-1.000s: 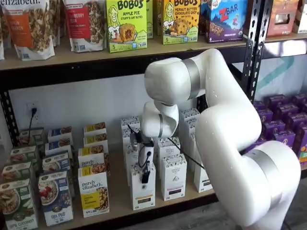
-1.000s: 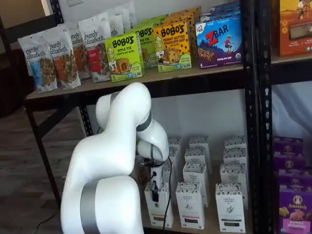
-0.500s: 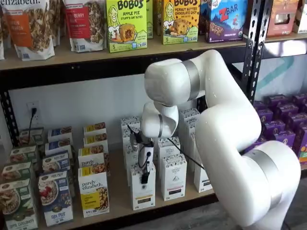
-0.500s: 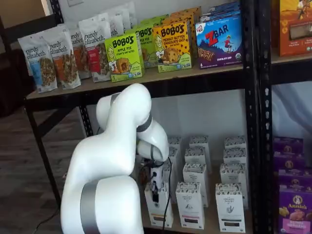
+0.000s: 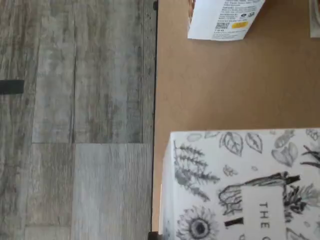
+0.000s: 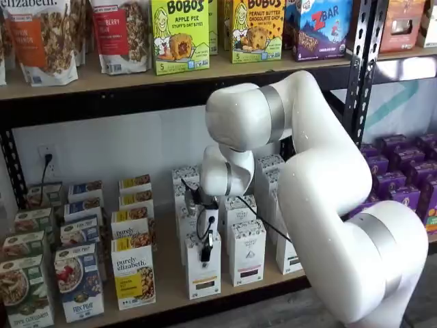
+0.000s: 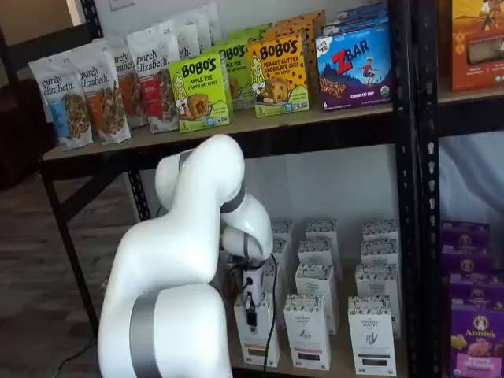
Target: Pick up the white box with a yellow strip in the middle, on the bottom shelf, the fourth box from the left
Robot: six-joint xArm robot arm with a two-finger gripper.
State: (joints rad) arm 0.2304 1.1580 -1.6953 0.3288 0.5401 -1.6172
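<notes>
— What has changed against the picture from a second ago?

— Very little. The white arm (image 6: 321, 198) keeps its pose in both shelf views. The gripper (image 6: 205, 254) hangs over the front carton of its row as before, perhaps a shade lower on the carton's top. The boxes on the bottom shelf (image 6: 164, 273) stand where they stood.

— Where is the white box?

— The white box (image 6: 203, 273) stands upright at the front edge of the bottom shelf, directly under the gripper, with a "purely elizabeth" box (image 6: 133, 272) to one side and a like white carton (image 6: 246, 251) to the other. In the other shelf view it shows at (image 7: 258, 335), partly behind the arm.

— And the jaws?

— I see the black fingers side-on, down at the box's top. Whether a gap stands between them, or whether they press the box, I cannot tell.

— Does any view add something?

— The wrist view does. It looks straight down on the box's top (image 5: 240, 185), printed with leaves, a sunflower and the letters "THE", and shows the tan shelf board meeting its black front rail (image 5: 154, 100), with grey plank floor (image 5: 75, 120) beyond. Another white package with a small yellow mark (image 5: 225, 20) stands apart from it. Only a black fingertip shows there, at the bottom edge. Only the shelf views show the upper shelf with its Bobo's boxes (image 6: 179, 35).
</notes>
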